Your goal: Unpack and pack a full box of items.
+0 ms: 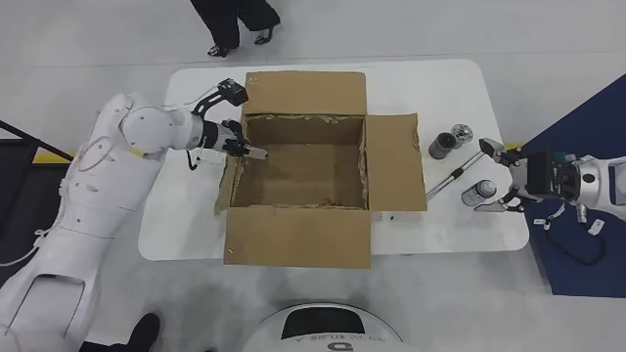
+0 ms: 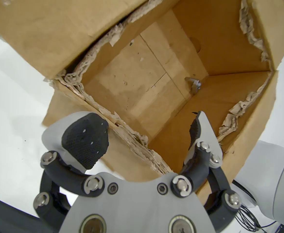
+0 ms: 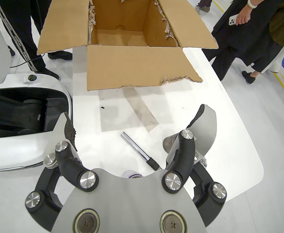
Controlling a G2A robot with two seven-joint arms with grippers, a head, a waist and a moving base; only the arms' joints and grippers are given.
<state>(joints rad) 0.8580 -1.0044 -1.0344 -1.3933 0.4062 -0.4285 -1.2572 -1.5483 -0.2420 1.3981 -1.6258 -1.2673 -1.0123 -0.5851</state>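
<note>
The left gripper point(image 2: 146, 127) is spread wide astride the torn wall of the open brown cardboard box point(image 2: 205, 25), one finger outside, one inside. A small metal piece point(image 2: 193, 83) lies on the box floor beyond. The right gripper point(image 3: 139, 120), also spread and empty, hangs over the white table point(image 3: 229, 127), a chrome rod with black grip point(image 3: 137, 149) beneath it, a grey metal cylinder point(image 3: 169, 143) beside one finger.
</note>
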